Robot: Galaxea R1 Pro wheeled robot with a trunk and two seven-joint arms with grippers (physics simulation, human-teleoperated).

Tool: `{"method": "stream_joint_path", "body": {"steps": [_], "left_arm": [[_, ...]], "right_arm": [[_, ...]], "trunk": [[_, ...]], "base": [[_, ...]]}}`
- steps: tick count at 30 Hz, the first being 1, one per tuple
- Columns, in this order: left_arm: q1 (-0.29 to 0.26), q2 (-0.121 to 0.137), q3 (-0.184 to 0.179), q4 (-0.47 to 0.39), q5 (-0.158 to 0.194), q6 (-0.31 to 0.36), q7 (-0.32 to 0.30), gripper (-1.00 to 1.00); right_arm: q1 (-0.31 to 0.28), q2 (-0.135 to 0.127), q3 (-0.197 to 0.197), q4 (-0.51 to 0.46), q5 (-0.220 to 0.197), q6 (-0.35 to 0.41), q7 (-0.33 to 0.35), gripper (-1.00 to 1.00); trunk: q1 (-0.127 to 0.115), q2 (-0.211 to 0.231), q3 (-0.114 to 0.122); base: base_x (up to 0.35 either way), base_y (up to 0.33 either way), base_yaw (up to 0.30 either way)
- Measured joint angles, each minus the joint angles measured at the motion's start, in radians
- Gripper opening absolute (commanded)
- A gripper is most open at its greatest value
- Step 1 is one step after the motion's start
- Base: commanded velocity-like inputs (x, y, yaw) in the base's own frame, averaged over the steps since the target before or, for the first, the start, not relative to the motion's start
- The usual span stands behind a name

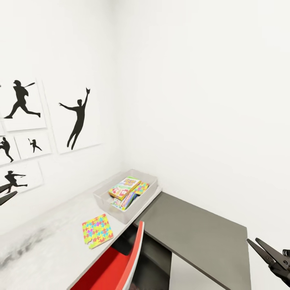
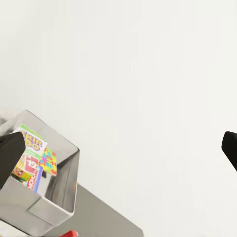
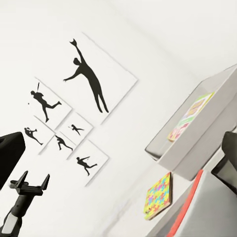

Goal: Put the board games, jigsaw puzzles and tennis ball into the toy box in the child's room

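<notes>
The toy box (image 1: pixel 107 208) stands on the table (image 1: pixel 44 241) near the room's corner. Inside it lie a green-white SKIP-BO board game (image 1: pixel 125 185), another game box under it, and one jigsaw puzzle (image 1: pixel 142 188). The other jigsaw puzzle (image 1: pixel 98 230) lies flat on the table in front of the box. My left gripper (image 1: pixel 9 193) hovers open over the table's left part, well short of that puzzle, and looks at the toy box (image 2: pixel 49 207). My right gripper (image 1: pixel 253 241) hangs open by the right edge of the dark cabinet. The tennis ball and the bed are out of view.
A lower dark grey cabinet (image 1: pixel 197 237) adjoins the table on the right. A red chair back (image 1: pixel 121 266) rises at the table's front edge. Black sports-silhouette posters (image 1: pixel 76 119) cover the left wall, and white walls close the corner behind the box.
</notes>
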Motion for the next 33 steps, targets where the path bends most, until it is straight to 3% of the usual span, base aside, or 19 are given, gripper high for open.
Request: {"method": "stream_joint_path", "body": {"steps": [33], "left_arm": [[0.0, 0.0, -0.001, 0.0, 0.0, 0.0, 0.0, 1.0]], "right_arm": [[0.0, -0.003, 0.002, 0.0, 0.0, 0.001, 0.0, 1.0]], "trunk": [[0.0, 0.0, -0.05]], "base": [[-0.03, 0.011, 0.152]]}}
